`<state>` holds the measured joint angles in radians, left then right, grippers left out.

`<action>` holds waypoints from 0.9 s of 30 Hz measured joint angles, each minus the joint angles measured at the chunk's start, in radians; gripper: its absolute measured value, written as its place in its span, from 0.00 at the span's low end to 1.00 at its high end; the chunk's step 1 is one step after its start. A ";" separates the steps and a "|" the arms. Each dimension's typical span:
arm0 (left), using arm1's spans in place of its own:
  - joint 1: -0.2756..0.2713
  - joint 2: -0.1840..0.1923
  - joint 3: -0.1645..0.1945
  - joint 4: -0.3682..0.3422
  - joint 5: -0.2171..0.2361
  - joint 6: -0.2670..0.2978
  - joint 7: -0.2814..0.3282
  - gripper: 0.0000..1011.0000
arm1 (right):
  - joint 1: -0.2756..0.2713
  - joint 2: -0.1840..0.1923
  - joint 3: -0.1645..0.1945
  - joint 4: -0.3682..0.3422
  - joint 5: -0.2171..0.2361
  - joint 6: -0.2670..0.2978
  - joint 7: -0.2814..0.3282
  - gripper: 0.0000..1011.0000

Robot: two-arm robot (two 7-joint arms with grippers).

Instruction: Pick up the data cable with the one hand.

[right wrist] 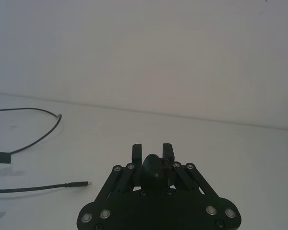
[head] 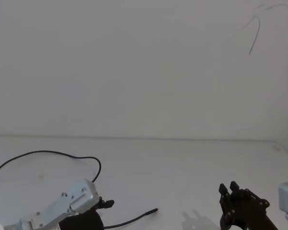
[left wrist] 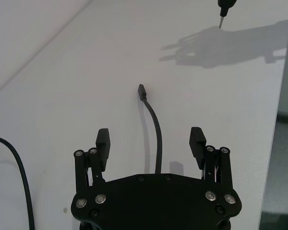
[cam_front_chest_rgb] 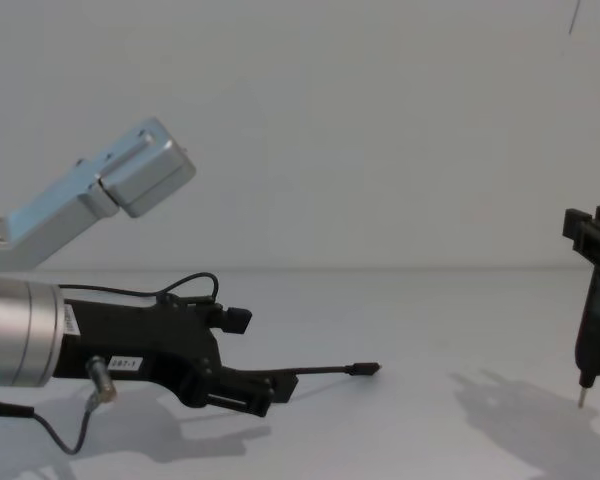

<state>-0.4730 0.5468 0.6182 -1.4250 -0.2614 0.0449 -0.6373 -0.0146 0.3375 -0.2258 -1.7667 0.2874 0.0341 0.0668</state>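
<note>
The data cable [left wrist: 157, 134] is thin and black and lies on the white table, ending in a small dark plug [left wrist: 142, 91]. My left gripper [left wrist: 150, 139] is open low over it, with the cable running out between the two fingers [left wrist: 103, 139], untouched. From the side, the left gripper [cam_front_chest_rgb: 265, 360] hovers just above the table and the plug [cam_front_chest_rgb: 365, 368] lies ahead of it. In the head view the cable [head: 134, 220] loops back far left. My right gripper [right wrist: 152, 152] stands off to the right, shut on a dark pen-like tool [cam_front_chest_rgb: 592, 330].
A short black wire with a silver barrel connector [cam_front_chest_rgb: 100, 368] hangs at the left wrist. The tool's needle tip [cam_front_chest_rgb: 581, 400] points down just above the table. The table's edge [left wrist: 278, 120] runs along the side beyond the right arm.
</note>
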 joint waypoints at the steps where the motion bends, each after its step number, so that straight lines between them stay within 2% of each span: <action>1: -0.001 -0.001 0.001 0.002 0.002 0.001 0.000 0.99 | 0.000 0.000 0.000 0.000 0.000 0.000 0.000 0.25; 11: -0.027 -0.014 0.023 0.028 0.029 0.031 -0.023 0.97 | 0.000 0.000 0.000 0.000 0.000 0.000 0.000 0.25; 17: -0.035 -0.019 0.029 0.037 0.040 0.039 -0.029 0.83 | 0.000 0.000 0.000 0.000 0.000 0.000 0.000 0.25; 27: -0.044 -0.025 0.035 0.047 0.051 0.049 -0.037 0.54 | 0.000 0.000 0.000 0.000 0.000 0.000 0.000 0.25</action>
<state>-0.5170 0.5215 0.6528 -1.3778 -0.2101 0.0937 -0.6738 -0.0146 0.3375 -0.2258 -1.7667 0.2874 0.0341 0.0668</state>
